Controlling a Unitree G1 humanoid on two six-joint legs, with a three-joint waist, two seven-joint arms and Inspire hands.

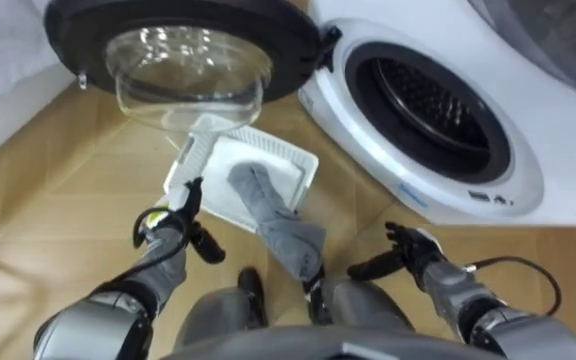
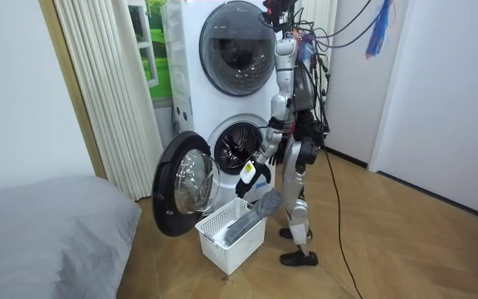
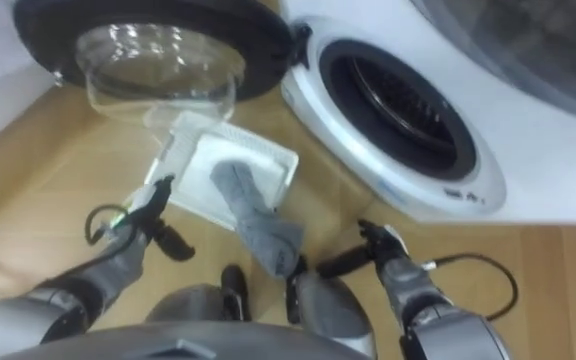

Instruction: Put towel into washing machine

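- My left hand (image 1: 181, 222): fingers loose and spread, holding nothing. It hangs near the basket's near-left corner, prob. lined up to go for the towel.
- My right hand (image 1: 413, 250): also relaxed & empty, low on my right, in front of the washing machine (image 1: 528, 185). I reckon it's kept clear of the basket, ready to help w/ the feed-in.
- Towel (image 1: 268, 205): grey, lying in the basket w/ one end draped over the near rim toward my feet. Not in the drum yet. The draped end is the easiest bit to pinch, imo.
- Basket (image 1: 293, 158): white, slotted, on the floor just beside the open door and in front of me, so the carry to the drum is short.
- Door (image 1: 88, 30): swung wide to my left, so the drum mouth (image 1: 433, 110) is unblocked. Can't tell if anything's inside.
- Count: 1 towel, 1 basket, 2 machines stacked. The lower has its door open; the upper machine (image 2: 237, 46) is shut. 2 hands, both free.
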